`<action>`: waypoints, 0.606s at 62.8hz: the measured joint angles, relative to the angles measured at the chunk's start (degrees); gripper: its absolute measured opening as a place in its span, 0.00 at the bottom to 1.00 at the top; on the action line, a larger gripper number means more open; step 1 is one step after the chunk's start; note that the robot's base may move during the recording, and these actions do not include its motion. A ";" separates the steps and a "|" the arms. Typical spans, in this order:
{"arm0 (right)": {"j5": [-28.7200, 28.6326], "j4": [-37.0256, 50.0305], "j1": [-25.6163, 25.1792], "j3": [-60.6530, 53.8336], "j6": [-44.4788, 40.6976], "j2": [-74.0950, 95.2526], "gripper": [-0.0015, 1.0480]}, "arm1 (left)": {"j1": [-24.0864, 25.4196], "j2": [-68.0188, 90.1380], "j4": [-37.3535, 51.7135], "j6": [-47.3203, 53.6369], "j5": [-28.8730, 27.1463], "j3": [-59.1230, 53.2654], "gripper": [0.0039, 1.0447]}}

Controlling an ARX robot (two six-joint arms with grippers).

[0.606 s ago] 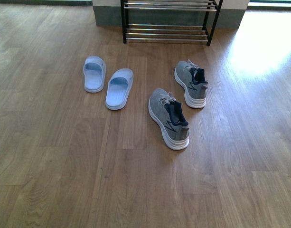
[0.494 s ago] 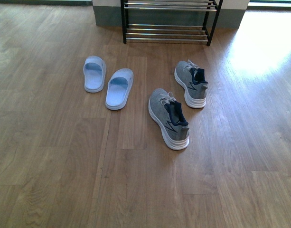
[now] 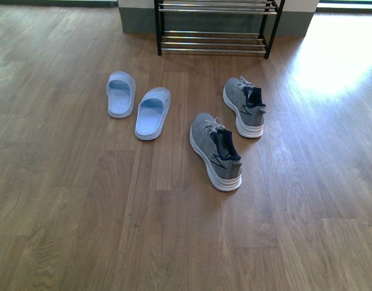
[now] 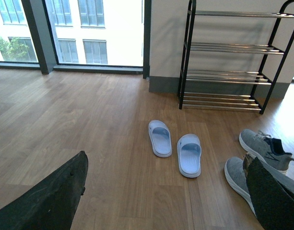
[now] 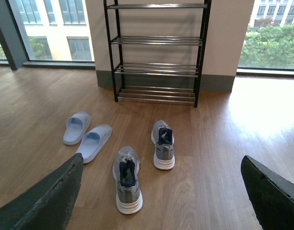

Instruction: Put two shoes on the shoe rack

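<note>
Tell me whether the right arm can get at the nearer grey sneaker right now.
Probably yes: bare floor surrounds the nearer sneaker, the slippers lie apart to its left, and the right tool's fingers are spread.

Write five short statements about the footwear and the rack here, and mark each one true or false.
1. The nearer sneaker and the farther sneaker both stand on the floor. True.
2. One sneaker rests on the shoe rack. False: neither does.
3. The pale blue slippers lie left of the sneakers in the front view. True.
4. The sneakers touch each other. False: floor shows between them.
5. Both sneakers' heels face the rack. False: their toes do.
</note>
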 joint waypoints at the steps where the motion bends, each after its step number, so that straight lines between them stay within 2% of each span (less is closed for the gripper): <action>1: 0.00 0.00 0.00 0.00 0.00 -0.02 0.91 | 0.00 0.00 0.00 0.00 0.00 0.00 0.91; 38: 0.00 0.00 0.00 0.00 0.00 0.00 0.91 | 0.00 0.00 0.00 0.00 0.00 0.00 0.91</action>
